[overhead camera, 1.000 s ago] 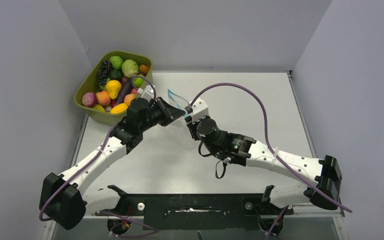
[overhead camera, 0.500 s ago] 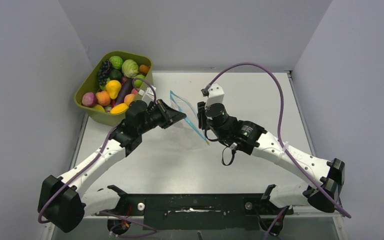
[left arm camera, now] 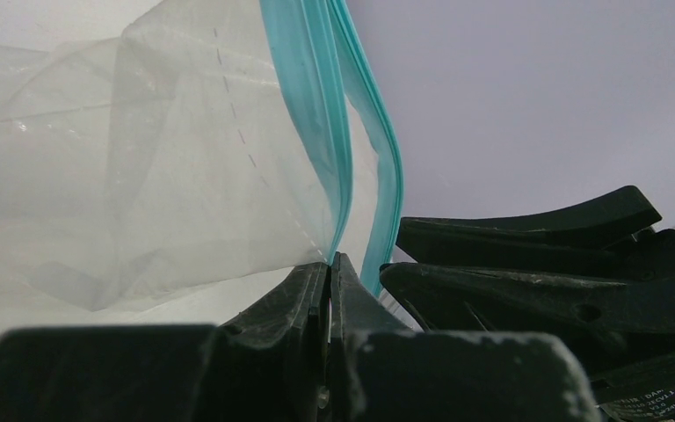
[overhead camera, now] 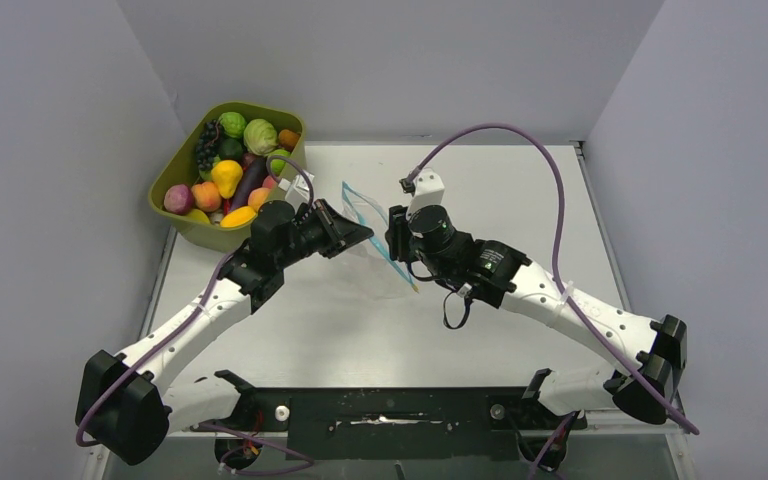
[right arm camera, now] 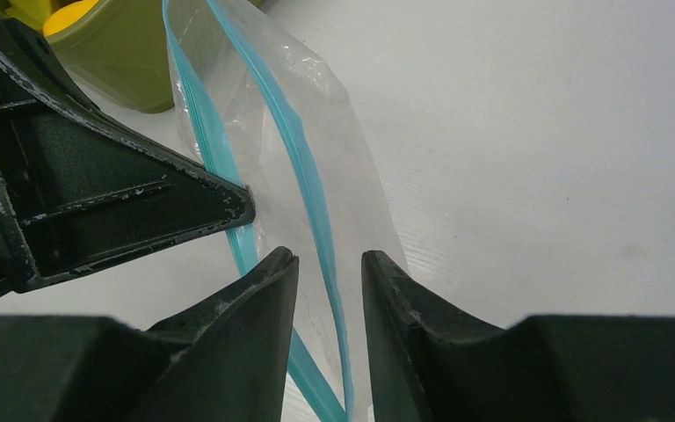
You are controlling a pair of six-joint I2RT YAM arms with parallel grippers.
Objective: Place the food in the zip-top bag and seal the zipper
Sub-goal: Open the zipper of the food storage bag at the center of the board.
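The zip-top bag [overhead camera: 378,250] is clear and hangs between my two grippers, mouth open, its two teal zipper [overhead camera: 390,255] strips apart. My left gripper [overhead camera: 362,236] is shut on one zipper strip [left arm camera: 312,114] at the bag's edge [left arm camera: 141,176]. My right gripper [overhead camera: 396,232] is open, and the other zipper strip [right arm camera: 309,185] runs between its fingertips [right arm camera: 281,264] without being pinched. The food [overhead camera: 228,176] lies in the olive tub [overhead camera: 165,190] at the back left. No food shows in the bag.
The olive tub's corner [right arm camera: 127,61] is just behind the bag, close to my left arm. My left gripper's finger [right arm camera: 141,207] sits right beside my right gripper. Grey walls close in on the table [overhead camera: 520,200] on three sides.
My right gripper pulled back from the bag to the right and turned, then edged slightly left toward the zipper. The bag's mouth has spread open. My left gripper has barely moved.
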